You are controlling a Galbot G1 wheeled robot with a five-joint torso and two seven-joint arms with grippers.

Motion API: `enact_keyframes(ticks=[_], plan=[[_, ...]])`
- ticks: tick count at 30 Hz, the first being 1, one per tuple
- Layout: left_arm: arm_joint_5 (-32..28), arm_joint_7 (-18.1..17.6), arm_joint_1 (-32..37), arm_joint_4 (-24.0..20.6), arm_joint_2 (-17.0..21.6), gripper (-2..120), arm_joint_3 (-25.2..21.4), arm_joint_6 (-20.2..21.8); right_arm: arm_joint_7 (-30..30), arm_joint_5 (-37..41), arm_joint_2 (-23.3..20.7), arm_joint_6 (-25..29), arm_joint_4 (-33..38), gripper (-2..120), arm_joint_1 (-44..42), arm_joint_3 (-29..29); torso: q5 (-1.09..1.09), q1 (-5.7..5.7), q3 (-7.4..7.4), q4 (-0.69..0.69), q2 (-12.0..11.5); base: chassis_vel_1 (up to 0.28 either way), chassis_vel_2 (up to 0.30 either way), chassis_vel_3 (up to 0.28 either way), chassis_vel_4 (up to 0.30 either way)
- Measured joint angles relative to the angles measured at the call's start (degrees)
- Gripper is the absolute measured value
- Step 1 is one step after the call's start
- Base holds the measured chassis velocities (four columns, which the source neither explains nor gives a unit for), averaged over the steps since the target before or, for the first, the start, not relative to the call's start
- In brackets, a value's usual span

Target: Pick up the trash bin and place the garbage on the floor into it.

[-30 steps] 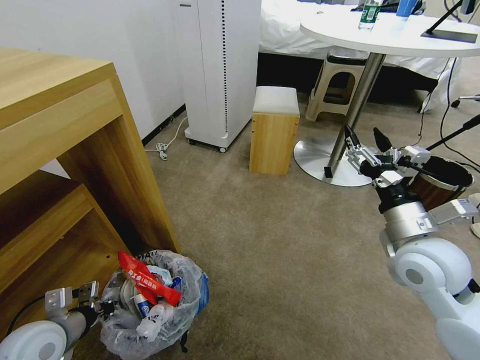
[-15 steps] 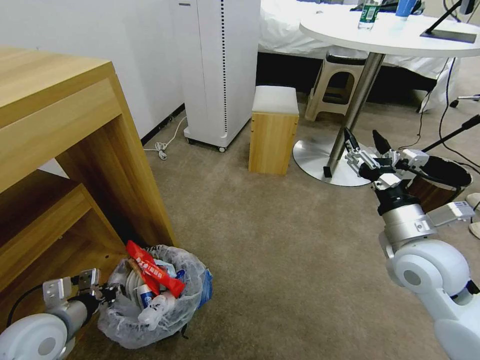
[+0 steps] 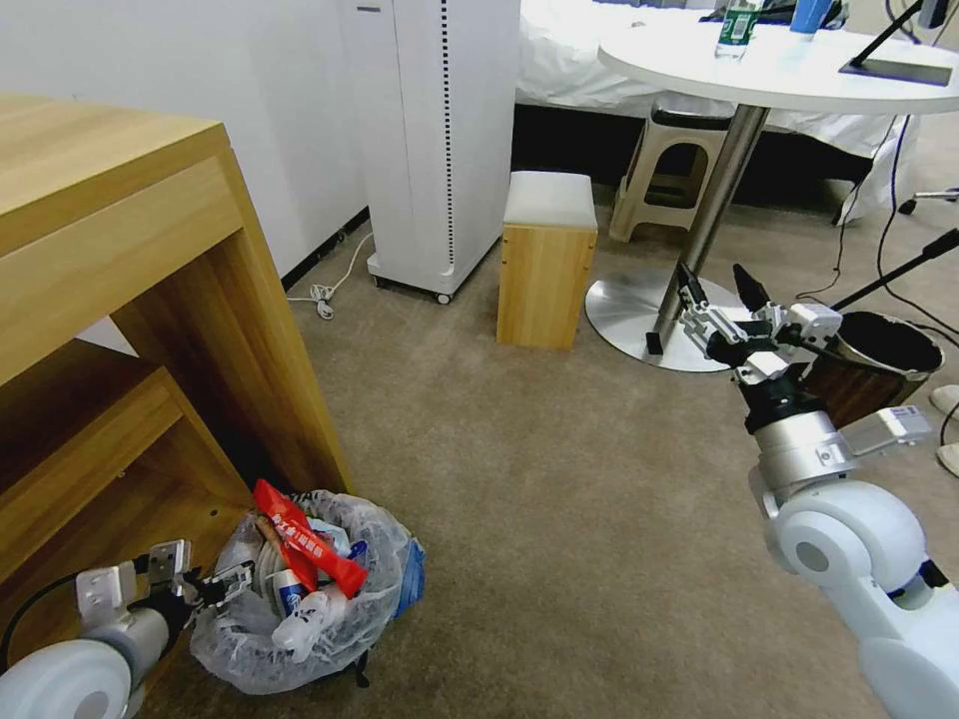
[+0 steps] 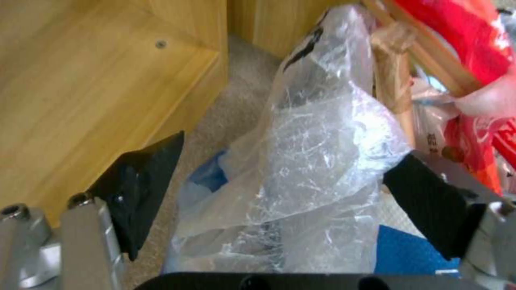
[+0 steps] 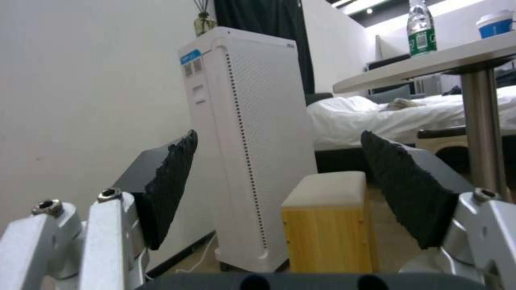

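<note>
Both grippers are spread: left gripper (image 3: 215, 582) straddles the bag rim of the trash bin (image 3: 310, 599), at seven o'clock on the floor (image 3: 559, 519); right gripper (image 3: 717, 293) hangs empty at three.

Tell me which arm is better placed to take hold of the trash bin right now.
The left. Its gripper sits open at the rim of the trash bin, the bag's edge between its fingers in the left wrist view. The right gripper hangs open far off, near the round table's base.
</note>
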Motion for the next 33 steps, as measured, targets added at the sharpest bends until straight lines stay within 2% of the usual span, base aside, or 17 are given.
enact_keyframes(ticks=[9, 13, 16, 21, 24, 25, 27, 33], plan=[[1.82, 0.08, 3.80, -3.89, -1.87, 95, -3.27, -0.12, -0.13, -0.31, -0.02, 0.06, -0.29, 79, 1.15, -0.98, 0.00, 0.00, 0.00, -0.01, 0.00, 0.000, 0.000, 0.000, 0.000], [5.24, 1.13, 6.40, -6.34, -3.73, 95, -4.32, -0.43, -0.50, -1.18, -0.04, 0.17, -0.62, 79, 0.41, -1.44, 0.00, 0.00, 0.00, 0.01, 0.00, 0.000, 0.000, 0.000, 0.000], [10.07, 3.25, 7.15, -8.37, -7.69, 95, -5.03, -2.15, 0.01, -2.94, 0.18, 0.59, -1.22, 80, -0.82, -2.55, 0.01, 0.00, 0.00, 0.00, 0.00, 0.000, 0.000, 0.000, 0.000], [14.90, 5.27, 6.42, -9.51, -11.40, 98, -5.21, -4.14, 2.16, -4.95, 0.65, 0.91, -2.05, 85, -1.89, -2.76, 0.00, 0.00, 0.00, 0.01, 0.00, 0.000, 0.000, 0.000, 0.000], [17.23, 6.05, 5.21, -11.74, -14.51, 100, -5.32, -4.77, 2.93, -5.64, 0.77, 2.06, -2.72, 92, -2.37, -1.33, 0.01, 0.00, 0.00, 0.00, 0.00, 0.000, 0.000, 0.000, 0.000], [17.23, 6.05, 5.21, -11.74, -14.51, 100, -5.32, -4.77, 2.93, -5.64, 0.77, 2.06, -2.72, 92, -2.37, -1.33, 0.01, 0.00, 0.00, 0.00, 0.00, 0.000, 0.000, 0.000, 0.000], [19.02, 6.40, 3.92, -14.08, -17.04, 100, -5.34, -4.78, 3.28, -5.72, 0.74, 2.44, -2.66, 100, -2.93, 1.39, 0.01, 0.00, 0.00, 0.00, 0.01, 0.000, 0.000, 0.000, 0.000], [20.48, 6.70, 3.33, -16.19, -19.21, 100, -5.14, -4.64, 4.40, -5.29, 0.41, 2.29, -2.40, 100, -3.77, 6.24, 0.02, 0.00, 0.00, 0.01, 0.00, 0.000, 0.000, 0.000, 0.000]])
